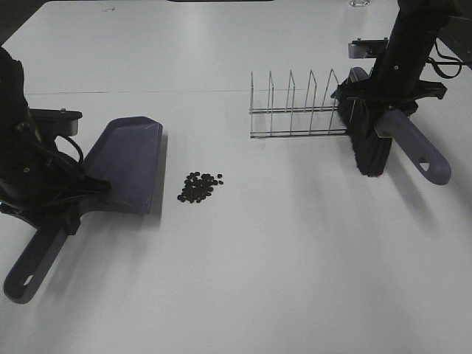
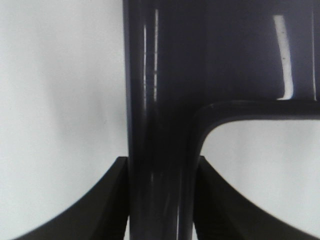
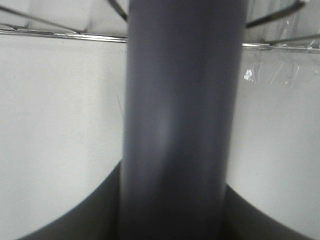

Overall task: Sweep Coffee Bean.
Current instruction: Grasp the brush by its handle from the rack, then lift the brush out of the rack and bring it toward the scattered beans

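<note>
A loose cluster of dark coffee beans (image 1: 200, 187) lies on the white table, left of centre. A purple-grey dustpan (image 1: 127, 164) rests flat just left of the beans, its mouth facing them. My left gripper (image 1: 65, 210) is shut on the dustpan handle (image 2: 160, 125). A brush with black bristles (image 1: 371, 151) and a grey handle (image 1: 420, 151) hangs at the right, by the wire rack's right end. My right gripper (image 1: 389, 110) is shut on the brush handle (image 3: 177, 125).
A wire dish rack (image 1: 299, 110) stands behind and right of the beans, its wires also showing in the right wrist view (image 3: 60, 32). The white table (image 1: 280, 265) spreads in front of the beans and the rack.
</note>
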`<state>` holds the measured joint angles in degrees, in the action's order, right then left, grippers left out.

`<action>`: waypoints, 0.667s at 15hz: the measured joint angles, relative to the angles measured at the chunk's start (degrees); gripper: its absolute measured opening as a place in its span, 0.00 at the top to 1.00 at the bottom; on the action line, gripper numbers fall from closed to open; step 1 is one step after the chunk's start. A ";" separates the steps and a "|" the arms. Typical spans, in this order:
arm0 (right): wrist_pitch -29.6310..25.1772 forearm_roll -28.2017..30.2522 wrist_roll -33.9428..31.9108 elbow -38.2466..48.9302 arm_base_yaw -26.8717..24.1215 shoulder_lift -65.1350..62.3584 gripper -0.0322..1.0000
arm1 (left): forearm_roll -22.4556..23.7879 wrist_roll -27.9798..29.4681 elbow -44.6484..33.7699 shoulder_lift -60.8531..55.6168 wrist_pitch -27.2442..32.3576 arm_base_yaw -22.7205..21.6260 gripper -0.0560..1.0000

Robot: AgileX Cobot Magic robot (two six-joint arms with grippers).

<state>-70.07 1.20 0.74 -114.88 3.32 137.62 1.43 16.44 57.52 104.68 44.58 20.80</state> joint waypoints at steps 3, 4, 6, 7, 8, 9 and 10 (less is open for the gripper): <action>0.00 -0.46 -0.23 0.00 0.06 0.00 0.68 | 0.17 0.00 0.00 0.00 0.00 0.00 0.63; 0.00 -0.52 -0.74 0.00 0.06 0.00 0.68 | 0.17 0.00 0.00 0.00 0.00 0.00 0.63; 0.00 -1.20 -1.72 0.06 0.06 -0.97 0.68 | 0.17 0.00 0.00 -0.06 0.00 0.00 0.63; 0.06 -2.01 -2.12 0.63 0.06 -2.41 0.68 | 0.17 0.29 0.00 -0.06 0.00 0.00 0.63; 0.06 -2.23 -2.23 1.09 0.06 -3.38 0.68 | 0.17 0.52 0.00 -0.06 0.00 0.00 0.63; 0.23 -4.47 -2.52 3.61 0.11 -8.02 0.68 | 0.17 0.92 0.00 -0.06 0.00 0.00 0.63; 0.29 -5.56 -2.69 6.47 0.34 -12.09 0.68 | 0.17 0.92 0.00 -0.06 0.34 0.00 0.63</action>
<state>-69.79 -4.35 -1.95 -108.40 3.67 125.54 1.60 17.36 57.52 104.62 44.92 20.80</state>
